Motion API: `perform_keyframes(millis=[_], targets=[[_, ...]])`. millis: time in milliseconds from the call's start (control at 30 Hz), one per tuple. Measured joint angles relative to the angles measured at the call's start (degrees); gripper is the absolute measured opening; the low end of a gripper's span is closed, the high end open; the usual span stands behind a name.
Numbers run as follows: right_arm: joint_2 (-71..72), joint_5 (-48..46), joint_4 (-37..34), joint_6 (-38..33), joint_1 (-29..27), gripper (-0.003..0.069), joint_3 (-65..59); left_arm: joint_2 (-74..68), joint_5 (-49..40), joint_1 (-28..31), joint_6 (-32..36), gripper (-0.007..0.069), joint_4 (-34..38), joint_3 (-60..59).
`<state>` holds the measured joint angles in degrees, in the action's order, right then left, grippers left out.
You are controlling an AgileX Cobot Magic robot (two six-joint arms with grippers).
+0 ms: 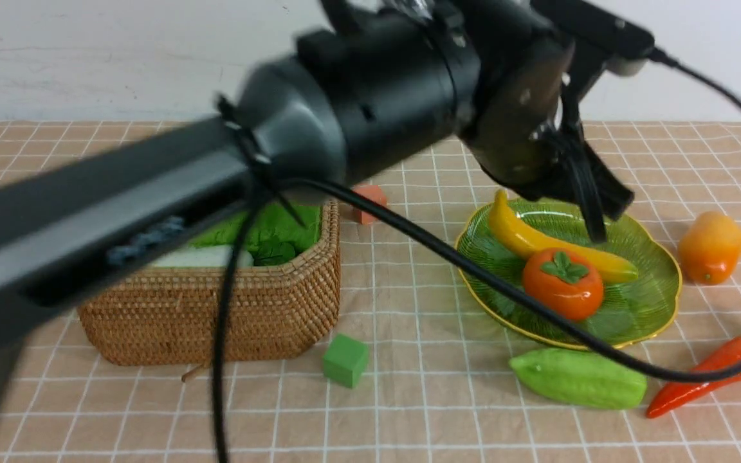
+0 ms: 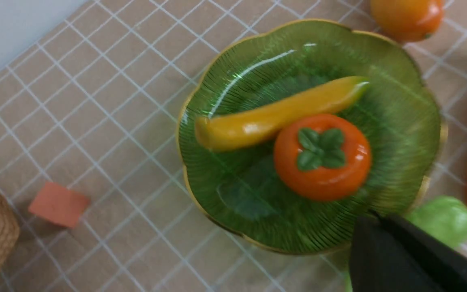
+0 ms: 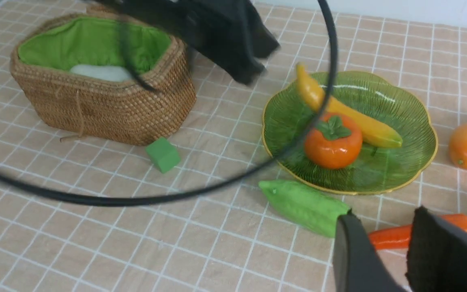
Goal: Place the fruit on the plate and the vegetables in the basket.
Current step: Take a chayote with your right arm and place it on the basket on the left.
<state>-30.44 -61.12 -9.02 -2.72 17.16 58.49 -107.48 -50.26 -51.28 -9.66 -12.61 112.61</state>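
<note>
Already the banana [image 1: 550,247] and persimmon [image 1: 563,286] are held by the plate [image 1: 644,302], yet the mango [image 1: 710,247] lying on the surface [image 1: 409,405] beside it could be rolled away if struck by the closed, empty left gripper [image 1: 605,222].

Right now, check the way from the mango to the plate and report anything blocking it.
Nothing visible lies on the cloth between the mango and the plate. The banana and persimmon fill the plate's middle; the side towards the mango is bare. The shut left pincer hangs above the plate.
</note>
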Motion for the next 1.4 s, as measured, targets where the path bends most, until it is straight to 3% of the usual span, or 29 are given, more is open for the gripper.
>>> perform_keyframes(millis=[233,467,633,833,1167,1400], targets=[[-11.61,-3.14,-2.25,-0.09,0.0,0.0213,0.0,22.32,-1.04,-0.11,-0.49,-0.0013,5.74,-17.14],[-26.38,0.09,-4.31,-4.53,0.0,0.0216,0.0,54.22,11.96,-0.11,-0.73,-0.0013,9.66,-52.29],[-34.72,2.46,-6.37,-11.5,0.0,0.0213,0.0,69.16,17.92,-0.11,-0.73,-0.0013,11.06,-65.93],[-45.52,4.01,-6.38,-22.47,0.0,0.024,0.0,81.51,19.21,-0.11,-1.48,-0.0013,11.06,-74.37],[-59.08,14.3,0.02,-42.49,0.0,0.0489,0.0,88.8,19.77,-0.11,-6.43,-0.0013,10.82,-77.86],[-64.96,20.86,3.48,-50.91,0.0,0.0555,0.0,87.92,19.38,-0.11,-6.69,-0.0013,10.82,-77.95]])
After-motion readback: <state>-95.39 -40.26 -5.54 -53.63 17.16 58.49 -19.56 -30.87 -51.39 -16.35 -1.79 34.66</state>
